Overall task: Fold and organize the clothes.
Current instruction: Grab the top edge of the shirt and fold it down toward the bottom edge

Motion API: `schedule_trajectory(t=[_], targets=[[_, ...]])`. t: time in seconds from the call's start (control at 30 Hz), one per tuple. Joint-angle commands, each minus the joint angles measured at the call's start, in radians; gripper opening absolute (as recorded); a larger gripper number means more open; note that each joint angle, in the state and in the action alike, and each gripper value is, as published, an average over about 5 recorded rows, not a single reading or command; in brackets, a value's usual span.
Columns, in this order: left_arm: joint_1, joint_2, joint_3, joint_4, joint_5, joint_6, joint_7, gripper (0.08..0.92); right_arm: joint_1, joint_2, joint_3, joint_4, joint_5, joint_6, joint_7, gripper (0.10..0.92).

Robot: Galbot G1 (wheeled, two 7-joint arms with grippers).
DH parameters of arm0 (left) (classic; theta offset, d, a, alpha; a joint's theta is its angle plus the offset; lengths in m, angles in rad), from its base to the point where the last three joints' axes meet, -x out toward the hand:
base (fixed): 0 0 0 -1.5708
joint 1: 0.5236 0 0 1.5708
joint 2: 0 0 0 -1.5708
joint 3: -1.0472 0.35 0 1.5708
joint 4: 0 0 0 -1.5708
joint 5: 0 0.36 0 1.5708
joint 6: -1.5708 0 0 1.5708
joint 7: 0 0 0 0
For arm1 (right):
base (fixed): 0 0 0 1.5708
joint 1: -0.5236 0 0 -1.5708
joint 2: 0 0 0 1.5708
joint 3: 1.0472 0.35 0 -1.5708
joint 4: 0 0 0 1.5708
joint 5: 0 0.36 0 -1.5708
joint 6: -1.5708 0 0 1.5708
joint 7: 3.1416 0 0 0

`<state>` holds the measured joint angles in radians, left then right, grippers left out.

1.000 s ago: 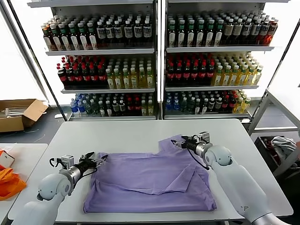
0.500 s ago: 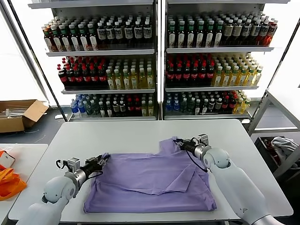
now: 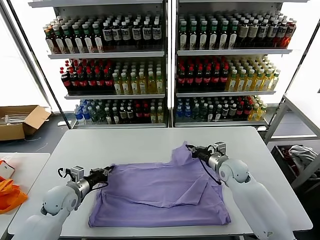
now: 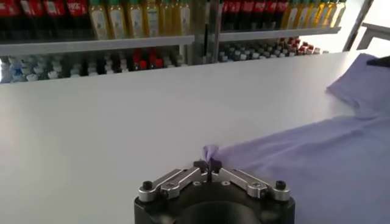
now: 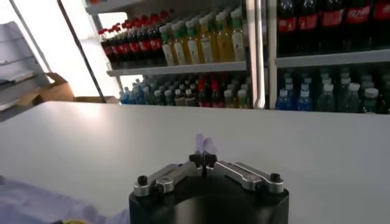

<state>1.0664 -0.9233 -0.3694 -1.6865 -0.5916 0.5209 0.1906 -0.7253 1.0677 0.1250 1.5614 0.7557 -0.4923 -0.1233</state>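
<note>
The lavender T-shirt [image 3: 160, 192] lies spread on the white table [image 3: 140, 142], plain side up, with a fold on its right half. My left gripper [image 3: 106, 171] is shut on the shirt's far-left corner, seen pinched in the left wrist view [image 4: 209, 159]. My right gripper [image 3: 191, 150] is shut on the far-right corner, which is lifted into a peak; a small tuft of the T-shirt [image 5: 203, 144] sticks out past the closed jaws of my right gripper [image 5: 202, 159]. The printed front is hidden.
Shelves of bottled drinks [image 3: 165, 60] stand behind the table. A side table with orange fabric [image 3: 9, 195] is at the left, a cardboard box [image 3: 20, 120] on the floor behind it. A grey-white cloth bundle [image 3: 302, 152] lies at the right.
My right gripper has raised the far-right corner a little, making a taller peak. My left gripper has shifted slightly and closed on the left corner.
</note>
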Motion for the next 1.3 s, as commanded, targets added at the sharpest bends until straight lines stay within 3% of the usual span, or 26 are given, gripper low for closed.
schedule_trajectory(t=[0.03, 0.3, 0.67, 1.0, 1.3], targets=[[0.137, 0.016, -0.128, -0.215, -0.001, -0.027, 0.011, 0.088, -0.184, -0.039, 0.121, 0.306, 0.084, 0.007, 0.076, 0.108], [0.340, 0.044, -0.197, -0.375, 0.020, -0.040, 0.010, 0.088, -0.513, -0.058, 0.260, 0.549, 0.051, 0.041, 0.118, 0.108], [0.595, 0.049, -0.338, -0.458, 0.158, -0.094, 0.045, 0.088, -0.820, -0.027, 0.335, 0.647, -0.040, 0.107, 0.097, 0.108], [0.691, 0.012, -0.344, -0.442, 0.249, -0.114, 0.081, 0.088, -1.011, -0.032, 0.356, 0.660, -0.145, 0.164, 0.087, 0.108], [0.698, -0.015, -0.369, -0.456, 0.273, -0.094, 0.067, 0.110, -1.042, -0.026, 0.354, 0.686, -0.176, 0.191, 0.120, 0.114]])
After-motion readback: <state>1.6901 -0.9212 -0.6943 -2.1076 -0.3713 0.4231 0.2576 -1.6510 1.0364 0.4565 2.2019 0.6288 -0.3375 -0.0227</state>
